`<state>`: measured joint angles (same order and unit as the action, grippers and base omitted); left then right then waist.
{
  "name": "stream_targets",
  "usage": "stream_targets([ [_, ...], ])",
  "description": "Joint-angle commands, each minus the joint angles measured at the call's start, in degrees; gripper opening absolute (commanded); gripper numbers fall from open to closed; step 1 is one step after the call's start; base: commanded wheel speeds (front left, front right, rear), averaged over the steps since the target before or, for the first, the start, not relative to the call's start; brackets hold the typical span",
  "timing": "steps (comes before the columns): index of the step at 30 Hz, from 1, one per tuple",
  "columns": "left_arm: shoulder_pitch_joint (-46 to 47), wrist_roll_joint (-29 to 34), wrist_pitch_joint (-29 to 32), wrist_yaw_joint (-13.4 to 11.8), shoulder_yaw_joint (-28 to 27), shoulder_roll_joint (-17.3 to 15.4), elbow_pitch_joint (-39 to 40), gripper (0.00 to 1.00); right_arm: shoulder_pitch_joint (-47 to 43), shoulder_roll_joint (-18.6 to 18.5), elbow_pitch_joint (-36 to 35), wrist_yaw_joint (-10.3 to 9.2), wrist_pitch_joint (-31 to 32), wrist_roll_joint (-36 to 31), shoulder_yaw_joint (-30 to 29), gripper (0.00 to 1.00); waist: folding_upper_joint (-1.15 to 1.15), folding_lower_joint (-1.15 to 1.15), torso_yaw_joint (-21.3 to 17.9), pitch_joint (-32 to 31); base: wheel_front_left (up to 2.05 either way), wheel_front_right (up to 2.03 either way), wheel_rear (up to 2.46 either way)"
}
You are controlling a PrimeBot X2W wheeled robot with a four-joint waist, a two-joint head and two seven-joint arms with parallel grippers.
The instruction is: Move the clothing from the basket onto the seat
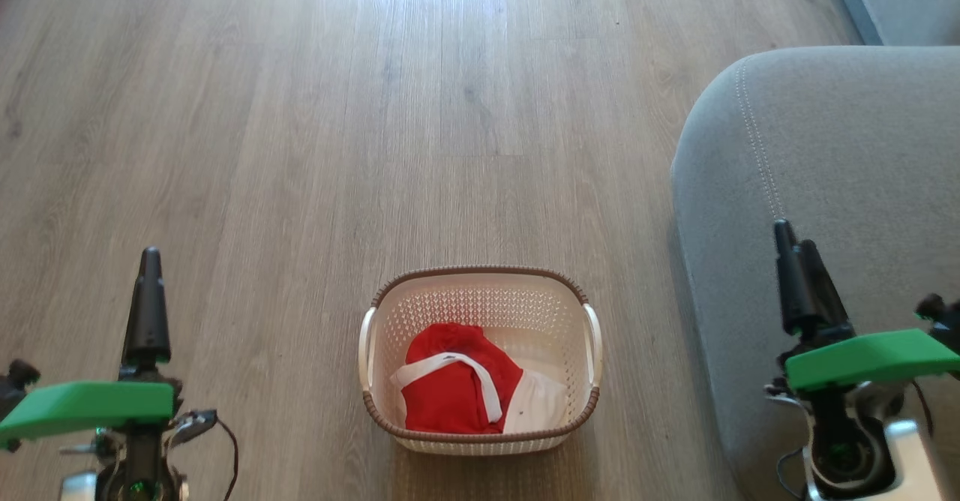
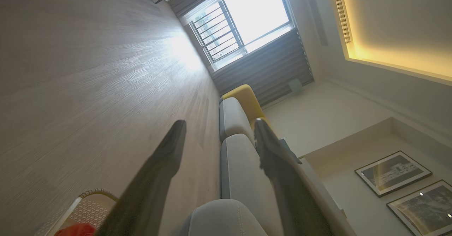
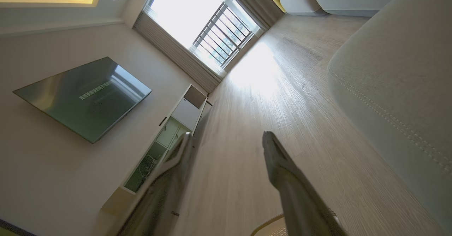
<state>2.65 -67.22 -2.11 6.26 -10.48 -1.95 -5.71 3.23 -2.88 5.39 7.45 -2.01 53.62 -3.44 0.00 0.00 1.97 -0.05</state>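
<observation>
Down on the wood floor [image 1: 300, 148] sits the basket [image 1: 480, 302], between the two arms. The clothing [image 1: 450, 396] is inside it, all bunched up. It is bright red, with a white band looped across the top and a white part on its right side. The big grey seat [image 1: 840, 171] is to the right of the basket, near it but not touching. The left gripper [image 1: 150, 261] hangs over the floor, well left of the basket. In the left wrist view its two dark fingers [image 2: 166, 158] are spread apart and hold nothing. The right gripper [image 1: 795, 237] is over the seat. In the right wrist view its fingers [image 3: 282, 169] are spread apart too, with nothing between them.
</observation>
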Motion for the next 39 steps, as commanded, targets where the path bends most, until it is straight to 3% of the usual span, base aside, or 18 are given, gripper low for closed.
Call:
stream_targets([
  [1, 2.98, 2.8, -0.61, -0.64, 0.05, -0.56, 3.64, 1.0, 3.12, -0.06, -3.09, 0.02, -0.72, -3.28, 1.37, 1.0, 0.0, 0.0, 0.1, 0.02, 0.0, 0.0, 0.0],
  [19, 1.79, 28.94, -3.68, -9.27, 13.29, -0.91, 11.09, 1.0, 3.3, -0.04, -5.13, 0.02, -3.79, -21.88, 6.26, 1.0, 0.0, 0.0, 0.73, -0.39, 0.0, 0.0, 0.0],
  [25, 1.66, 33.2, -4.53, -11.69, 17.51, -2.29, 10.21, 1.0, 3.3, -0.04, -5.04, 0.03, -4.64, -25.95, 7.12, 1.0, 0.0, 0.0, 0.69, -0.54, 0.0, 0.0, 0.0],
  [39, 3.32, 43.86, -6.91, -23.4, 29.78, -8.15, 9.51, 1.0, 2.75, -0.02, -2.82, 0.03, -7.02, -34.48, 9.12, 1.0, 0.0, 0.0, 0.45, -1.1, 0.0, 0.0, 0.0],
])
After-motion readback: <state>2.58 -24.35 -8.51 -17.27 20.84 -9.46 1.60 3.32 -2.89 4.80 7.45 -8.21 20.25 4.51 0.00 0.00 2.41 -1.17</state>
